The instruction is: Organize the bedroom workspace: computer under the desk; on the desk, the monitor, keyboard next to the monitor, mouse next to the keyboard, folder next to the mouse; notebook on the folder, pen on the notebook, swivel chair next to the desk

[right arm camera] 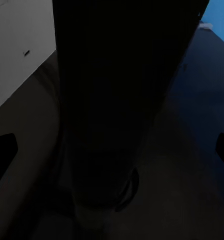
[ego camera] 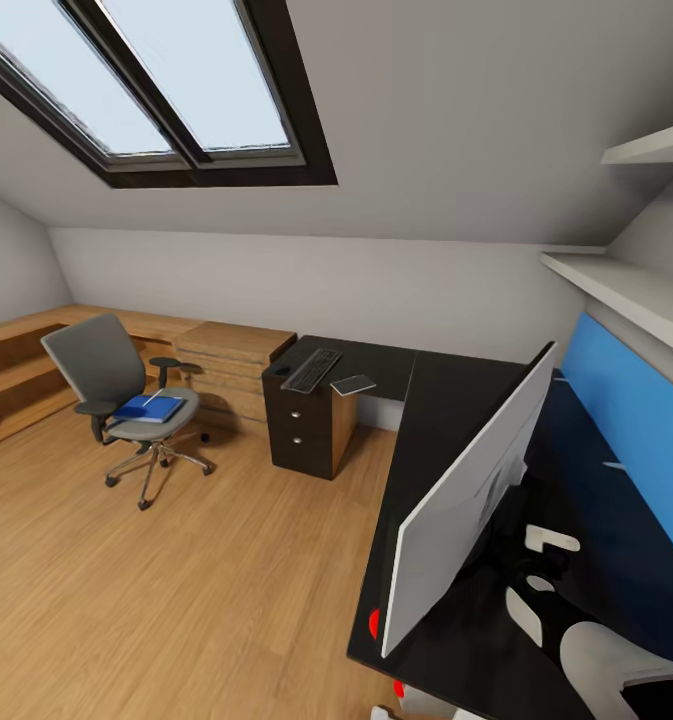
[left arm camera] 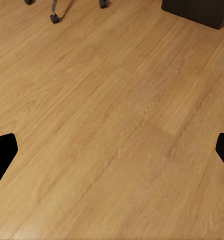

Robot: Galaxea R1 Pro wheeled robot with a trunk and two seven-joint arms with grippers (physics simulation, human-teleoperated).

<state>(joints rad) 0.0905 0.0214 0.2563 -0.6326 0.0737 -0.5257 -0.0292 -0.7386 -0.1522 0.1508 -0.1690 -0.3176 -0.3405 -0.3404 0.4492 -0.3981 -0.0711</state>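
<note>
Glossy black desk (ego camera: 446, 400), prob. flat monitor (ego camera: 476, 490).

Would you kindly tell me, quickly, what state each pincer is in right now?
Left pincer: open, holding nothing, over the wooden floor.
Right pincer: open, holding nothing, facing the monitor stand.

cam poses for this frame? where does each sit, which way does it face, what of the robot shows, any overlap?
Head: high, facing forward and down over the desk; swivel chair with folder, keyboard, monitor; right arm at the lower edge.
Left wrist: faces down at the wooden floor; chair casters; open jaws' dark fingertips at both sides.
Right wrist: over the desk, close on the monitor stand; fingertips apart.
Shared: head and left wrist, chair and floor; head and right wrist, monitor.
</note>
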